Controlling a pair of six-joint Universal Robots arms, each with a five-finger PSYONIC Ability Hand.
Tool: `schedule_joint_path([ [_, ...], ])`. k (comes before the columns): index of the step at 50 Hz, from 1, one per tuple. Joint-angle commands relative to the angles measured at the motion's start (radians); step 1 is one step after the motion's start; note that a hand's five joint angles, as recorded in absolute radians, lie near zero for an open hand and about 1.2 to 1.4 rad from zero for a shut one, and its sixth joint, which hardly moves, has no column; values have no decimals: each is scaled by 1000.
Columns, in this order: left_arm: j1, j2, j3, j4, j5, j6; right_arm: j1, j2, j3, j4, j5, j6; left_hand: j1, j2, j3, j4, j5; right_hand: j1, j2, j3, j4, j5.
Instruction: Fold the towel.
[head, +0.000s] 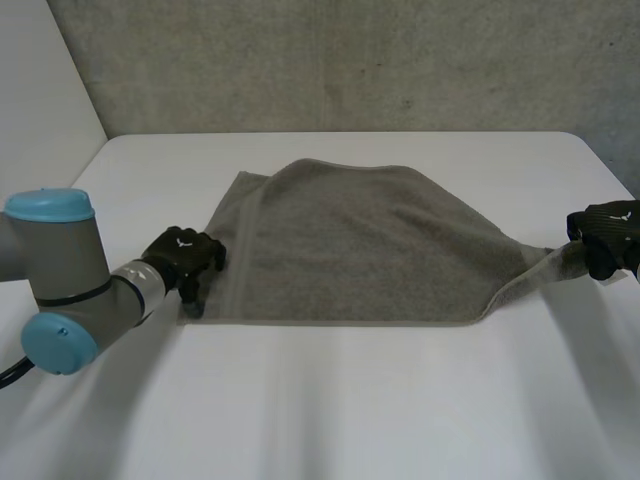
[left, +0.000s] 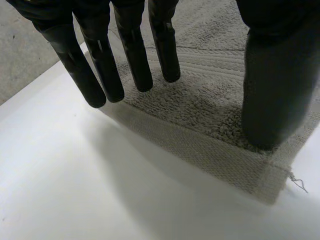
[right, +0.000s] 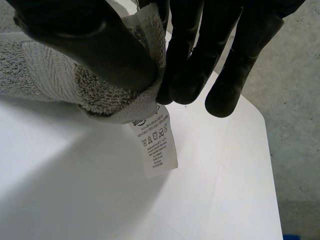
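A grey towel (head: 360, 240) lies spread on the white table (head: 350, 400), with its far left corner lying flat. My left hand (head: 185, 255) is at the towel's near left corner. In the left wrist view its fingers (left: 130, 45) hang straight over the towel's hem (left: 210, 95), and the thumb (left: 277, 90) stands on the cloth close to the corner, so the hand is open. My right hand (head: 608, 235) holds the towel's right corner just above the table. There the thumb and fingers (right: 200, 50) pinch the cloth (right: 50, 70), and a white care label (right: 156, 147) hangs below the grip.
A grey wall (head: 350, 60) rises behind the table's far edge. The table's right corner (right: 260, 120) lies just beyond my right hand. Bare tabletop stretches in front of the towel.
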Motion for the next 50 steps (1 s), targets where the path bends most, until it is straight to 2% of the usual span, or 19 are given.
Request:
schedule_joint_path([
  [1,-10,-13,15,1,0,0,0,0,0,0,0,0,27,26,25,29,-147,63,93,55,54,52],
  [11,-21,-18,15,1,0,0,0,0,1,0,0,0,86,85,84,88,-88,63,93,55,54,52],
  [16,-24,-2,6,-13,-5,-2,0,0,1,1,0,0,-5,-6,-8,-3,-179,63,93,55,54,52],
  [18,-40,28,-5,-30,-8,-11,0,0,0,0,0,0,-213,-213,-215,-211,-386,63,93,55,54,52],
  [23,-44,102,-46,-70,-2,-12,0,0,1,1,0,0,-322,-323,-324,-320,-496,63,93,55,54,52],
  [32,-45,122,-86,-77,-6,-5,0,0,1,1,0,0,-317,-317,-319,-315,-490,63,93,55,54,52],
  [50,-33,37,-40,-56,-5,1,0,1,1,1,-3,-1,-273,-273,-275,-271,-446,63,93,55,54,52],
])
